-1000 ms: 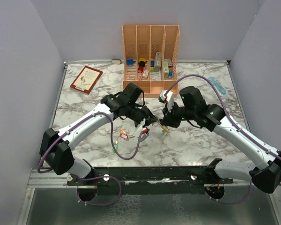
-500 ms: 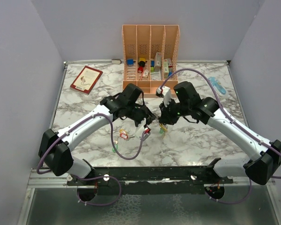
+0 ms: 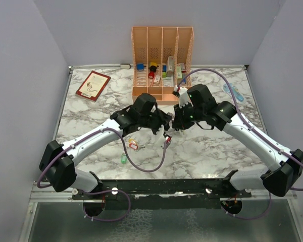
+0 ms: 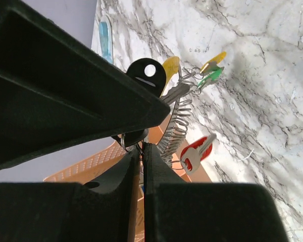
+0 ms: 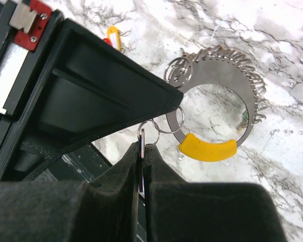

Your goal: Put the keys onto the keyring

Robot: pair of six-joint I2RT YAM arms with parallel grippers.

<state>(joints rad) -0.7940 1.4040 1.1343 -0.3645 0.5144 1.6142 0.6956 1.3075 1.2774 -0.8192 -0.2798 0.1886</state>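
The right claw (image 5: 142, 144) pinches a thin key (image 5: 141, 137) edge-on beside the keyring (image 5: 224, 70), which the left claw (image 4: 141, 147) clamps. The key likely needs slow, aligned threading onto it, both grips firm.

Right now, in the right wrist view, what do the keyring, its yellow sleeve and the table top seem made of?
The keyring: metal, dull silvery, with grey sheen and thin wire loops. Its yellow sleeve: likely plastic or rubber, smooth, even colour. The table top: white with grey veins, stone or printed laminate.
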